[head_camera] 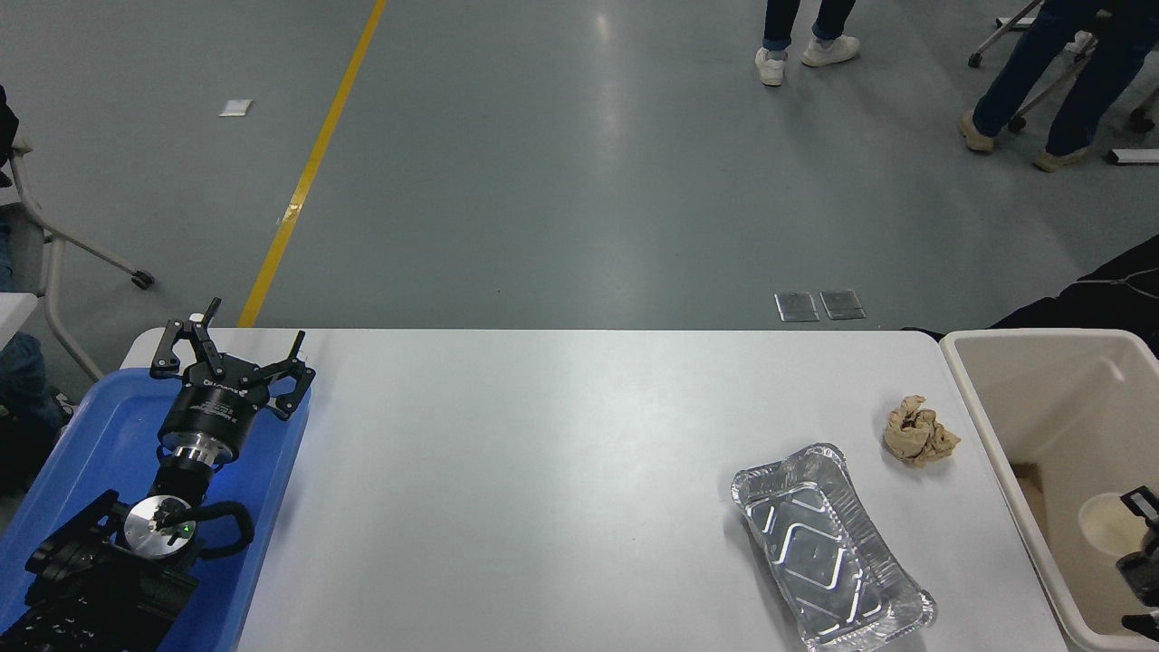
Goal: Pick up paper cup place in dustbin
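Head view: cup [1106, 523] inside bin [987, 426], mouth up, right gripper [1143, 552] just beside, finger state unclear. Cup light, thin, crushable; pinch rim gently. Left gripper [231, 358] parked, fingers spread.

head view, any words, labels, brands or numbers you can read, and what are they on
Left gripper: a line of pale print on its black body, too small and blurred to read.
Paper cup, dustbin, foil tray, blue tray: no text visible.
Nothing else carries readable text.
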Action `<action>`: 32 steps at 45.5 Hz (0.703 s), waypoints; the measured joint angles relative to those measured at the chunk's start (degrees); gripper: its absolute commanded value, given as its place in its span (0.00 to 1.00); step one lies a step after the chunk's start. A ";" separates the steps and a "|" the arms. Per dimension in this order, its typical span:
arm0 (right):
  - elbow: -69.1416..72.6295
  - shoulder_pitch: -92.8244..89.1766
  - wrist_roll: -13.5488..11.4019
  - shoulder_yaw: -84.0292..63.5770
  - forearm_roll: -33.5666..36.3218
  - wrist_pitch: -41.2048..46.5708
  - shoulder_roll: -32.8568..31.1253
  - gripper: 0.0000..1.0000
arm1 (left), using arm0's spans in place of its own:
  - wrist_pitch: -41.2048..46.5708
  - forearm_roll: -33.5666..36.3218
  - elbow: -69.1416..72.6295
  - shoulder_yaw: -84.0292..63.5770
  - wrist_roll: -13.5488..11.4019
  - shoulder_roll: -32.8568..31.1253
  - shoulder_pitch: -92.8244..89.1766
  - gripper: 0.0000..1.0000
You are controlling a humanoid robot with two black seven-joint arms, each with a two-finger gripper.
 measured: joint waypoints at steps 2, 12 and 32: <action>0.16 0.58 0.61 0.02 0.00 0.50 -0.26 1.00 | 0.00 0.00 0.00 0.00 0.00 0.00 0.00 0.99; 2.45 5.81 6.79 -0.12 -0.33 4.88 -2.59 1.00 | 0.00 0.00 -0.01 0.00 0.00 0.00 0.00 0.99; 37.07 32.80 10.30 -6.97 -7.49 7.30 -12.89 1.00 | 0.00 0.07 0.00 0.00 0.00 0.00 0.00 0.99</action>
